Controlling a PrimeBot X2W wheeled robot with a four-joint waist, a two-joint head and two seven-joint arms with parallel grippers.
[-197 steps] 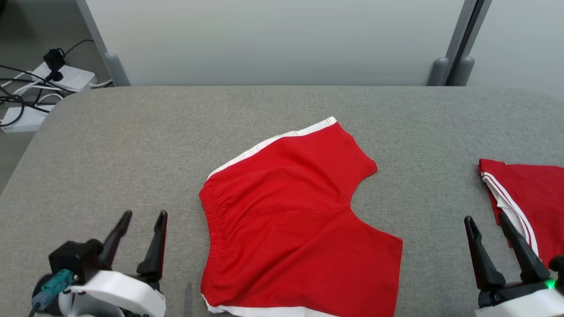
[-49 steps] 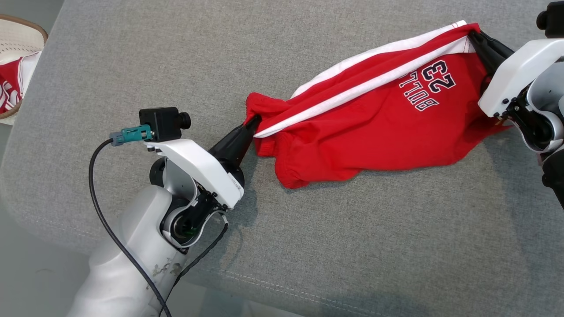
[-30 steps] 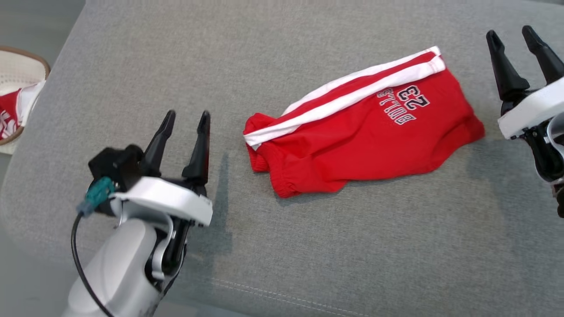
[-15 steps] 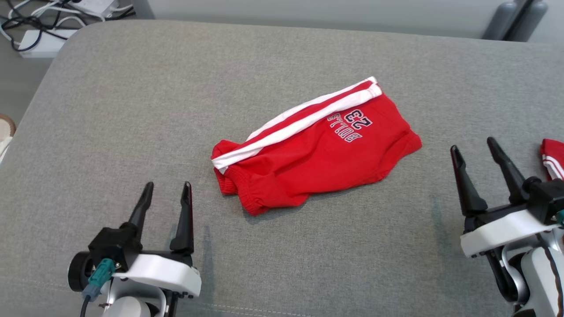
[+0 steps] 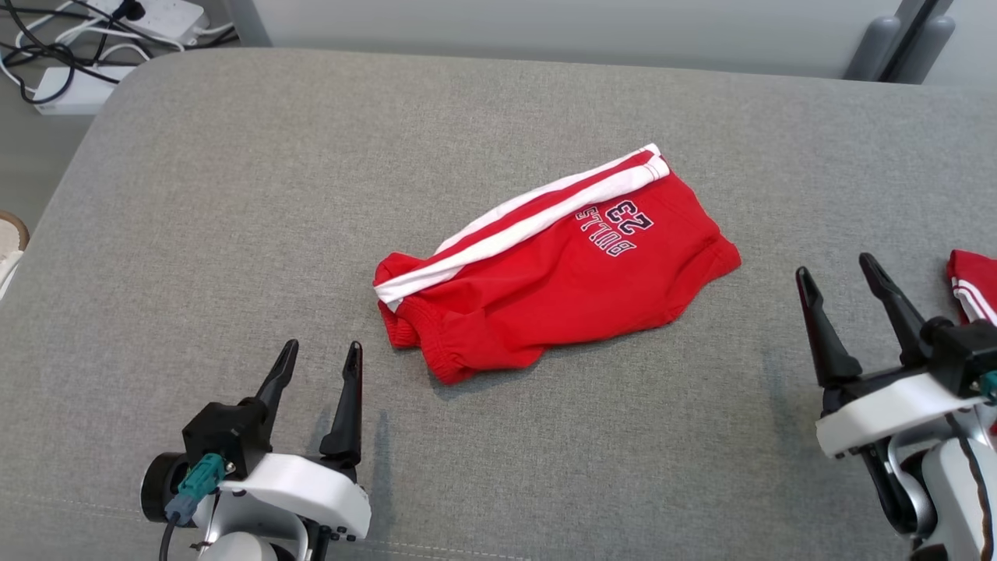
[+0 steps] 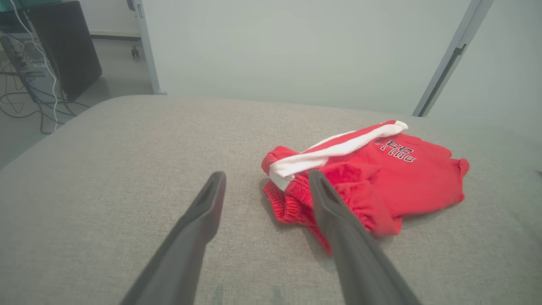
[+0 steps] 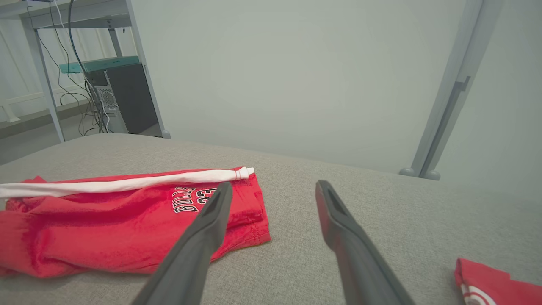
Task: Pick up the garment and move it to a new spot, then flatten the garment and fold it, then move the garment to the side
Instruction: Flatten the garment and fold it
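- Underneath, a grey fabric worktop (image 5: 234,195) spans the head view, its rounded corner at the upper left.
- Behind it stands a pale wall (image 5: 545,31), with a grey post (image 5: 903,35) at the upper right.
- Red shorts (image 5: 561,273) lie near the middle of the worktop, loosely doubled over and wrinkled, not flat. They slant from lower left to upper right in the head view. A white side stripe runs along their far edge, and dark lettering with "23" sits near the upper right end, upside down from the head.
- The gathered waistband end of the shorts (image 6: 402,178) points toward the left arm, while the hem end (image 7: 106,228) is nearer the right arm.
- At the lower left is the left gripper (image 5: 323,344), near the waistband end but apart from it. Its jaws are spread wide and empty, tips above bare cloth (image 6: 266,173).
- At the lower right is the right gripper (image 5: 834,265), well apart from the hem end. Its jaws are likewise released and grasp nothing (image 7: 274,183).
- A second red garment (image 5: 974,280) with white trim lies on the worktop at the right edge, just beside the right gripper.
- White power strips (image 5: 74,78) and dark cables (image 5: 31,47) lie on the floor past the upper left corner.
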